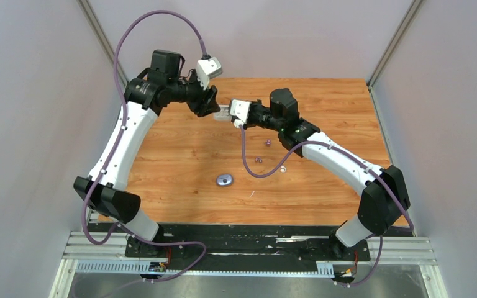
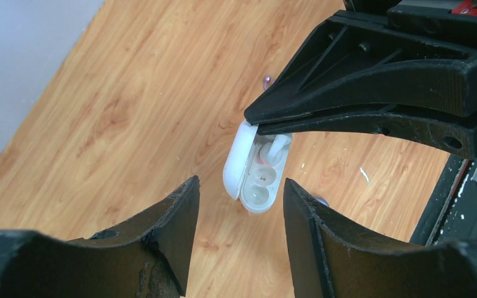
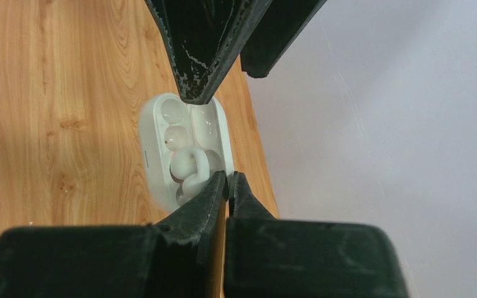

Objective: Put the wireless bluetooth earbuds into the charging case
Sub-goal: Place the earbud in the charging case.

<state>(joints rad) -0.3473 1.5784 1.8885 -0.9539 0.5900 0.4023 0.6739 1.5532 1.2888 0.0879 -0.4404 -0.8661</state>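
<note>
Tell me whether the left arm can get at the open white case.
Probably yes. The left hand is open, with the white case just ahead of its fingertips; only the right hand, shut at the case's far end, crowds it.

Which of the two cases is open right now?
The white case, lid swung open, pinched by the right gripper; the purple case on the table looks shut.

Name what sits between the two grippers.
The open white case, pinched by the right gripper, the open left gripper at its other end; the left wrist view shows it.
</note>
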